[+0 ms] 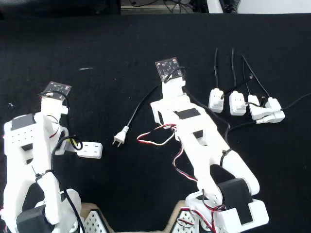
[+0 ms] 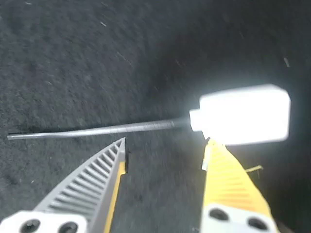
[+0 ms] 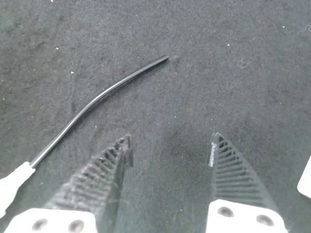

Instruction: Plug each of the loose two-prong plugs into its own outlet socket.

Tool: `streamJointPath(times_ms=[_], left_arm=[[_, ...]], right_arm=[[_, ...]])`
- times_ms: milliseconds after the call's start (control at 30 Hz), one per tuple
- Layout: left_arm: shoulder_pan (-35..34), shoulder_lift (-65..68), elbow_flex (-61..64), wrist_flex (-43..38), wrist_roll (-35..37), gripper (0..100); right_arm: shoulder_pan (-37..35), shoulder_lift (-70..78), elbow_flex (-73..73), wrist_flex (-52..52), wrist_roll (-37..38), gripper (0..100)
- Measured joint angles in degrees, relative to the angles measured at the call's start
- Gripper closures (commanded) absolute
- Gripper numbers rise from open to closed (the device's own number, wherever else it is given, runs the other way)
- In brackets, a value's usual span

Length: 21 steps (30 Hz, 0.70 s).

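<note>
The left gripper [image 2: 165, 143] hovers with fingers spread just beside a white socket [image 1: 90, 150], likely to steady it. The right gripper [image 3: 171, 137], equally wide, hangs above bare cloth beside the cord [image 3: 97, 102] of the loose plug [image 1: 120, 136], which lies unplugged near that socket.

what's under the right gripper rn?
Under the open right gripper: bare black cloth. The loose plug and its cord lie to one side. In the high view the arm covers that spot.
</note>
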Motion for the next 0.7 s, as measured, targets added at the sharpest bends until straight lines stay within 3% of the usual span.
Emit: streamJointPath(times_ms=[133, 267, 467, 700], left_arm=[[4.75, 0.09, -0.09, 3.6, -5.01, 74], [10.9, 0.09, 6.24, -1.67, -4.92, 74], [15.03, 0.09, 13.54, -16.88, 4.48, 74], [21.36, 0.09, 13.71, -21.63, 13.45, 74]], right_arm=[[0.0, 0.0, 0.0, 0.0, 0.0, 75.4], [0.0, 0.0, 0.0, 0.0, 0.0, 75.4], [0.0, 0.0, 0.0, 0.0, 0.0, 75.4], [0.0, 0.0, 0.0, 0.0, 0.0, 75.4]])
